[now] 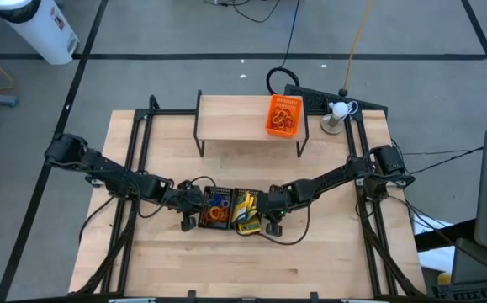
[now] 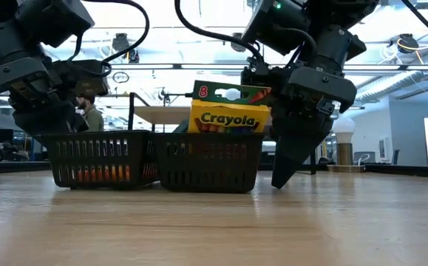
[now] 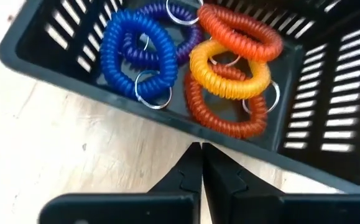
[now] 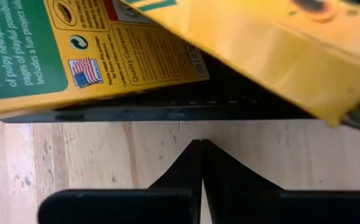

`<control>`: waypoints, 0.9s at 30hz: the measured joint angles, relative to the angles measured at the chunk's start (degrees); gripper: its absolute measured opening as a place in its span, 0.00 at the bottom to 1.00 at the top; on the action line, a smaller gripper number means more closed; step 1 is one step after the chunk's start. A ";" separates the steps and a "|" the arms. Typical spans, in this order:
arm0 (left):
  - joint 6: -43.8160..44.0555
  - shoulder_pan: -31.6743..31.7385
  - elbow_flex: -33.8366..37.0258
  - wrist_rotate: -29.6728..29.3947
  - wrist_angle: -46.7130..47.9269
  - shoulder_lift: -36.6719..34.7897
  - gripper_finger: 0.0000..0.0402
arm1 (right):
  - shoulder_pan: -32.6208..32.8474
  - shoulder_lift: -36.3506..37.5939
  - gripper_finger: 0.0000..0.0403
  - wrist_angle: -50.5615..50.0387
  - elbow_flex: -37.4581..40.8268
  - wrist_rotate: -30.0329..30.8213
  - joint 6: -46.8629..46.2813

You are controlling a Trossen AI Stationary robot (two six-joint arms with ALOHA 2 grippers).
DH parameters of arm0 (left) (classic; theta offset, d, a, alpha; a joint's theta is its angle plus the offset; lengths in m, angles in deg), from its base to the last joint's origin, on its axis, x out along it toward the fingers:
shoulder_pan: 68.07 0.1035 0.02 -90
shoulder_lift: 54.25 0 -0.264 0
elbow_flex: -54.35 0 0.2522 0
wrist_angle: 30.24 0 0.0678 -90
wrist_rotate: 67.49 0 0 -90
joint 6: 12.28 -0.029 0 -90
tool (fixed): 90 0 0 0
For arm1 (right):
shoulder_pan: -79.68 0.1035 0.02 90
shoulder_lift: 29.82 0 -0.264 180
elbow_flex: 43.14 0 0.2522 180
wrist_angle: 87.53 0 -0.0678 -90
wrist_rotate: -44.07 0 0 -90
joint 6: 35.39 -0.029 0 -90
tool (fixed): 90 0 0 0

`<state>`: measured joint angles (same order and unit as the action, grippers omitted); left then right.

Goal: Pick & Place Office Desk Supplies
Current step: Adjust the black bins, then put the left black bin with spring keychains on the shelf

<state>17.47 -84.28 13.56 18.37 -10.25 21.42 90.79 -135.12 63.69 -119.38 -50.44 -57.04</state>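
Two black mesh trays stand side by side at the table's middle. The left tray point(image 1: 217, 207) holds coiled bands point(image 3: 186, 62) in blue, purple, red and orange. The right tray point(image 2: 210, 162) holds yellow-and-green crayon boxes point(image 2: 225, 118), which stick up above its rim. My left gripper point(image 3: 201, 149) is shut, its tips low at the left tray's outer wall point(image 3: 167, 124). My right gripper point(image 4: 199, 144) is shut beside the right tray's outer wall point(image 4: 167, 114), with bare wood between them. An orange tray point(image 1: 283, 115) with bands rests on the shelf. My left gripper's shut fingertips point(image 3: 195, 155) come slanting down from the table's left, right up to the bands tray's outer wall. I cannot tell whether they touch it. The tray stands flat on the table.
A light wooden shelf point(image 1: 235, 118) on black legs stands at the far middle. A white ball on a stand point(image 1: 337, 111) is at the far right. Black frame rails point(image 1: 134, 151) run along both table sides. Bare wood point(image 1: 251, 269) lies toward the near edge.
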 joint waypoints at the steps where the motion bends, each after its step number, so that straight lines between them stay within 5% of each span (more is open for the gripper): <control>1: -0.22 0.01 0.01 0.02 0.24 0.00 0.04 | 0.00 0.00 0.00 -0.70 -0.04 0.02 0.02; 12: 0.98 0.89 0.10 4.18 5.81 0.00 0.08 | -0.70 2.46 0.05 -8.24 0.11 -0.04 3.27; 27: 5.48 4.40 -4.36 25.16 12.87 -0.78 0.47 | -3.98 5.40 0.31 -11.07 0.20 7.92 2.97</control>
<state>22.95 -79.87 9.20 43.53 2.61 20.64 86.81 -129.72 52.61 -119.18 -42.52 -54.07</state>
